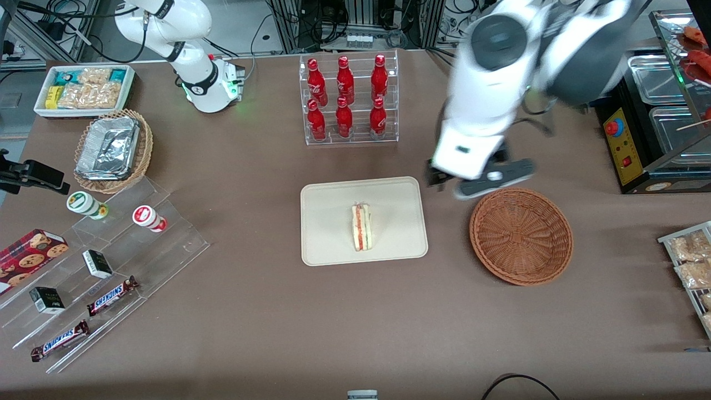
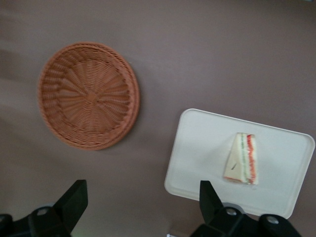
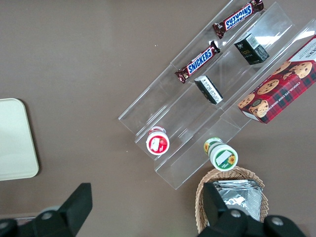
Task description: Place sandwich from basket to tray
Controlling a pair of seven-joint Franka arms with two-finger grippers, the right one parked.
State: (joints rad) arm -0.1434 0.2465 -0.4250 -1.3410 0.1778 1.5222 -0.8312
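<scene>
The sandwich point(image 1: 362, 227) lies on the cream tray point(image 1: 333, 244), a white wedge with red and green filling showing on its cut edge. It also shows in the left wrist view point(image 2: 242, 159) on the tray point(image 2: 197, 148). The round reddish-brown wicker basket point(image 1: 521, 235) stands beside the tray, toward the working arm's end, and holds nothing; it shows in the left wrist view too point(image 2: 89, 95). My left gripper point(image 1: 439, 179) point(image 2: 140, 200) is open and empty, raised above the table between tray and basket, farther from the front camera than both.
A clear rack of red bottles point(image 1: 349, 100) stands farther back than the tray. A tan basket of foil containers point(image 1: 111, 149), a white snack bin point(image 1: 83, 89) and an acrylic snack stand point(image 1: 94, 278) lie toward the parked arm's end. A black appliance point(image 1: 650, 128) stands at the working arm's end.
</scene>
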